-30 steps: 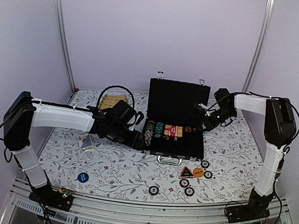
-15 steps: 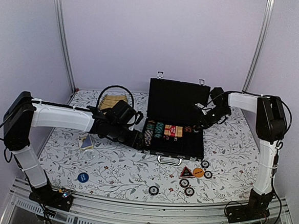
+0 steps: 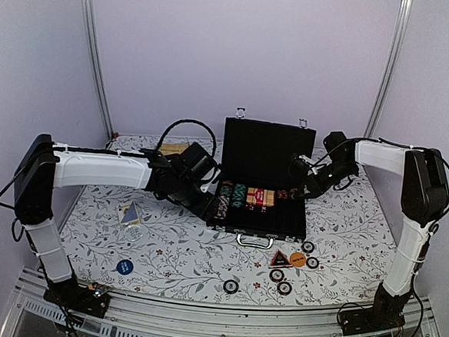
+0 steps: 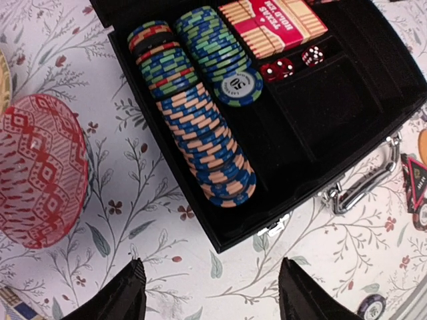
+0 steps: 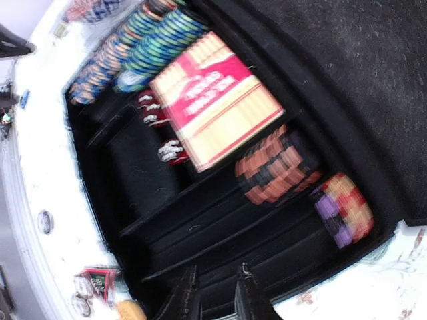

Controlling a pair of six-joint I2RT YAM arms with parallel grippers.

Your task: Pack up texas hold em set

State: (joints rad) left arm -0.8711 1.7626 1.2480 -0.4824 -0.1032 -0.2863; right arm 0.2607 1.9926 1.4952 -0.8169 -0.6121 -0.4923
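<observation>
Grippers at either short end of the open case. The left gripper (image 4: 212, 288) hangs with fingers spread wide and nothing between them, just outside the left front corner of the black rectangular briefcase (image 3: 266, 152). The right gripper (image 5: 212, 295) is opening, its fingers a little apart on nothing, above the right-hand compartments.

The case lies with its long axis across the table, lid upright on the far side and silver handle (image 4: 363, 183) facing the arm bases. Inside it, a row of blue-and-orange poker chips (image 4: 207, 150) sits nearest the left gripper, with a red-and-cream card box (image 4: 273, 27) further in (the compartment beside the handle is bare).

The pieces not yet packed mostly lie nearer the bases than the case. A red triangle (image 3: 281, 258), an orange disc (image 3: 297, 259) and loose round chips (image 3: 281, 280) cluster off its right front corner. A blue disc (image 3: 124, 266) and what looks like a blue card deck (image 3: 131, 214) lie to the left. By position, the right arm is nearer the cluster and the left arm nearer the disc and deck; either would have to draw back toward its base. The pink-red woven ball (image 4: 40, 167) beside the left gripper is not part of the set.
</observation>
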